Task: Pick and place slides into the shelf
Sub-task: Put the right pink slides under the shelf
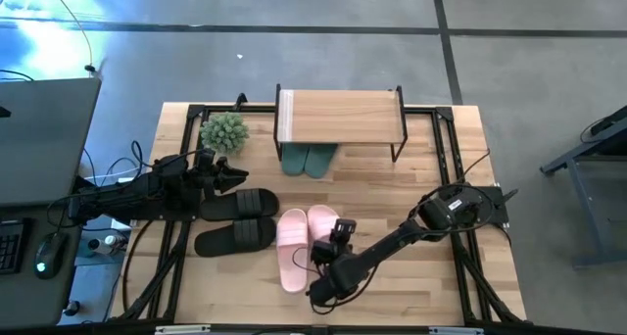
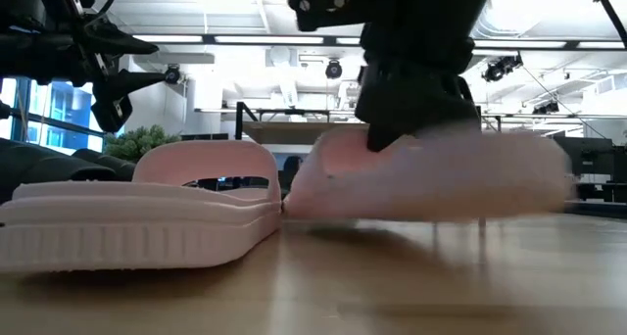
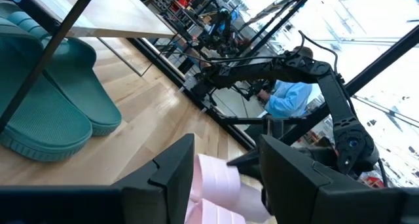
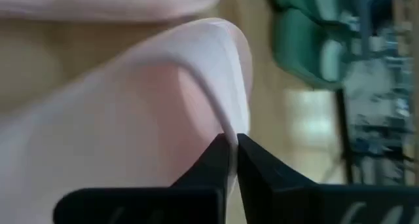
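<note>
Taking the shelf (image 1: 340, 117) as landmark, at the far middle of the counter (image 1: 431, 276), a small green plant (image 1: 224, 132) is seen just left of it. The left end effector (image 1: 233, 175) is held left of and nearer than the shelf, its fingers (image 3: 171, 175) spread apart and nothing between them, above the black slides (image 1: 236, 220). The dark green slides (image 1: 308, 160) are tucked under the shelf, heels showing at its near edge. The pale pink slides (image 1: 305, 243) lie well in front of the shelf; the right-hand one of the pair is pinched at the edge of its strap (image 4: 219, 73) by the right end effector (image 4: 232, 152), whose fingers are clenched on it
</note>
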Robot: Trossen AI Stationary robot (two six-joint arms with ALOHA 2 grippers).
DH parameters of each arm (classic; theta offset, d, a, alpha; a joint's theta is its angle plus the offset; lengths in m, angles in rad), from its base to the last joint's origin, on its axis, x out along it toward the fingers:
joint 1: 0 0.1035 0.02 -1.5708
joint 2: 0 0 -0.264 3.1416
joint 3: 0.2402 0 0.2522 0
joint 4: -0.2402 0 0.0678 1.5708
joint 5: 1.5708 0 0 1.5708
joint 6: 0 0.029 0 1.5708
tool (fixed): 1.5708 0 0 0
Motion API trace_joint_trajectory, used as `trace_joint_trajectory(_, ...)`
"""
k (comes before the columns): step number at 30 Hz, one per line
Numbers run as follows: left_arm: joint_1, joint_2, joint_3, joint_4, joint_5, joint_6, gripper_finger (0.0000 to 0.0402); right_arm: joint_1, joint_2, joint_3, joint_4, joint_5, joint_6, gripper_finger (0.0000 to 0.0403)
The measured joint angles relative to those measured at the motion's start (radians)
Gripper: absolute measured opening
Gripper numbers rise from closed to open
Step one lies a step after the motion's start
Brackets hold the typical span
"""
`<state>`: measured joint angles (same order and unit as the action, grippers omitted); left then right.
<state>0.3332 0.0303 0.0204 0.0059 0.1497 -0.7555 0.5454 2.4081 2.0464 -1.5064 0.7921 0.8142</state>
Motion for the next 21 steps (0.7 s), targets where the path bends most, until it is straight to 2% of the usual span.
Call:
trace_joint_trajectory(3, 0.000, 0.000, 0.000, 0.000, 0.000, 0.000, 0.0159, 0.007, 0.000, 0.000, -0.072, 0.041, 0.111, 0.0010)
trace_joint_trajectory(11, 0.000, 0.022, 0.000, 0.003, 0.000, 0.000, 0.0159, 0.009, -0.063, -0.049, -0.063, 0.014, 0.046, 0.0002)
trace_joint_trajectory(16, -0.001, 0.055, 0.000, 0.001, 0.000, 0.000, 0.0159, -0.007, -0.169, -0.165, -0.064, 0.028, 0.084, 0.0001)
trace_joint_trajectory(21, 0.000, 0.080, 0.000, 0.000, 0.000, 0.000, 0.0159, -0.027, -0.322, -0.360, -0.064, 0.022, 0.177, 0.0001)
